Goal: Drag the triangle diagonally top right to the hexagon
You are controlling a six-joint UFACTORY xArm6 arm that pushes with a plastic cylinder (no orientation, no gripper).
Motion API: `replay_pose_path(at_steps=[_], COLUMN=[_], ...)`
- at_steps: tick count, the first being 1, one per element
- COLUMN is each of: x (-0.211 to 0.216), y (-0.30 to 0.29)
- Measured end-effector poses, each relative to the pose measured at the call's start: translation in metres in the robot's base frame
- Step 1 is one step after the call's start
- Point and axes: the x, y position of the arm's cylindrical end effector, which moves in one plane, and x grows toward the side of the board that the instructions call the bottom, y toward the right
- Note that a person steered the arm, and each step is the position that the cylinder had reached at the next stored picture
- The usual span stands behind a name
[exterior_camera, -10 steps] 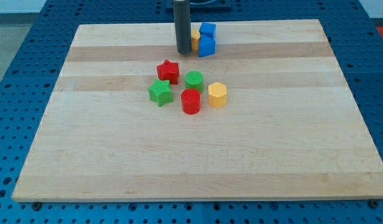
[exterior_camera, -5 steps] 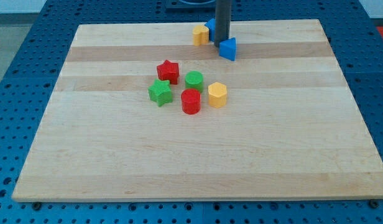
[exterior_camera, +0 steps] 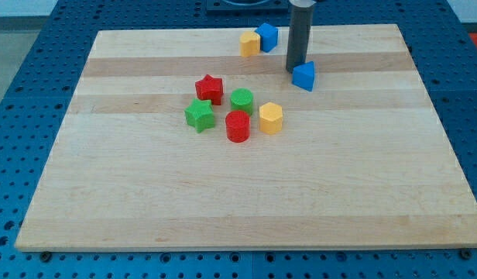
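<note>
The blue triangle (exterior_camera: pixel 304 76) lies near the view's top, right of centre, on the wooden board (exterior_camera: pixel 145 194). My tip (exterior_camera: pixel 297 70) touches its upper left side. The yellow hexagon (exterior_camera: pixel 271 118) sits below and to the left of the triangle, in the middle cluster. A blue block (exterior_camera: pixel 266 36) and a small yellow block (exterior_camera: pixel 250 43) sit at the board's top edge, left of the rod.
The middle cluster also holds a red star (exterior_camera: pixel 210 88), a green star (exterior_camera: pixel 199 115), a green cylinder (exterior_camera: pixel 241 101) and a red cylinder (exterior_camera: pixel 238 125). The board's top edge passes behind the rod.
My tip has moved right and slightly down, pushing the blue triangle away from the blue and yellow blocks toward the view's right. The cluster has not moved.
</note>
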Motion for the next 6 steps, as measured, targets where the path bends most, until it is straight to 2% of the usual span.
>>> replay_pose_path(at_steps=[2,4,6], x=[0.004,0.032,0.033], y=[0.016,0.021,0.062])
